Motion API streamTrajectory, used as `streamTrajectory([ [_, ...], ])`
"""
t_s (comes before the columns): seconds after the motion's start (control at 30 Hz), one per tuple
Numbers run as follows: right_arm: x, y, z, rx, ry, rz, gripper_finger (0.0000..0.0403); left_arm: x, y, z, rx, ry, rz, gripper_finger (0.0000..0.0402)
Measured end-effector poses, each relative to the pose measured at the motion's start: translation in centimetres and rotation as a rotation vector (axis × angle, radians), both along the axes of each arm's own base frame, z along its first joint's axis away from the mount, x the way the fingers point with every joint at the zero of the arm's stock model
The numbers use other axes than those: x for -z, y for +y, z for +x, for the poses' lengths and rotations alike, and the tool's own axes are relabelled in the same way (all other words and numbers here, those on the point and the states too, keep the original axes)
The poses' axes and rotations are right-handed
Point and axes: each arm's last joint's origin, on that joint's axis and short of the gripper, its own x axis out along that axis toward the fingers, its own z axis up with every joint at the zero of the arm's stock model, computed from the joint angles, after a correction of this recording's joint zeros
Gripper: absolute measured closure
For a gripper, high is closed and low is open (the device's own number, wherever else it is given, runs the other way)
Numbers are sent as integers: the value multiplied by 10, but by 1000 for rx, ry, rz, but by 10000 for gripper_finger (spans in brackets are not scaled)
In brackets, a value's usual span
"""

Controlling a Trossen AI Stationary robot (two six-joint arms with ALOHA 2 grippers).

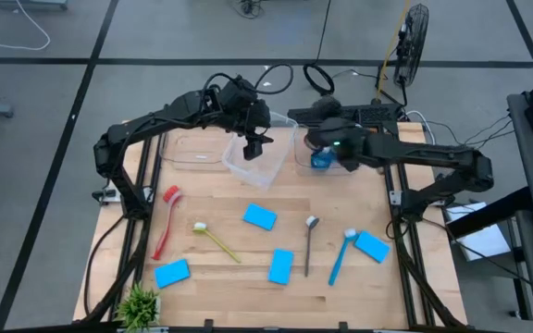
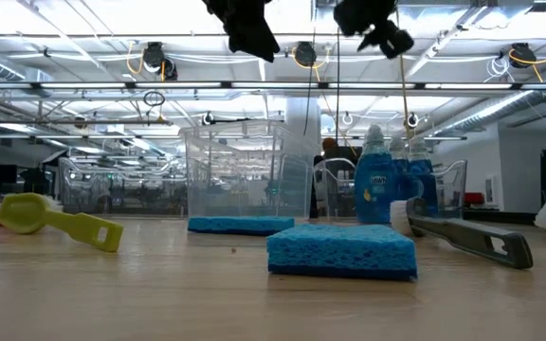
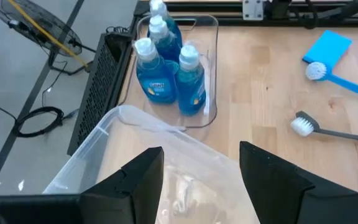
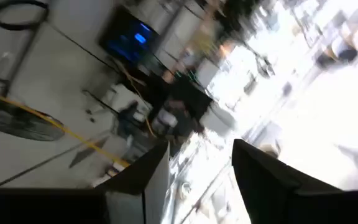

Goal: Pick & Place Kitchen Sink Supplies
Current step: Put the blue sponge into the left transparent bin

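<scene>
Between placements: left gripper (image 3: 201,171) hangs released, empty, above the clear bin (image 1: 257,159). Right gripper (image 4: 194,165) released. Next: descend on the sponge (image 1: 260,217) at 6 o'clock.

A pale wooden desk (image 1: 248,250) stands on a grey floor crossed by dark lines. At its far edge sit three clear plastic bins (image 1: 253,157), the middle one tilted. A small green potted plant (image 1: 140,302) sits at the near left corner. A black floor fan (image 1: 415,37) stands beyond, among loose cables.
</scene>
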Motion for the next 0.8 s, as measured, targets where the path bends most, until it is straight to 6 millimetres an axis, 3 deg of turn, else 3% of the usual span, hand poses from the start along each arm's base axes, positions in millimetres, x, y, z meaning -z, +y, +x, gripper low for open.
streamTrajectory([
  [0.27, -49, 24, -56, 36, -369, -31, 238, -1, -4, -8, -11, 41, -41, 190],
  [0.43, -67, 40, -86, 18, -644, -3, 238, -12, -8, -29, -46, 66, -55, 190],
  [0.63, -76, 53, -108, -15, -915, 61, 238, -34, -17, -55, -69, 24, -58, 190],
  [0.8, -72, 63, -116, -54, -1097, 147, 238, -43, -27, -75, -87, 0, -76, 190],
])
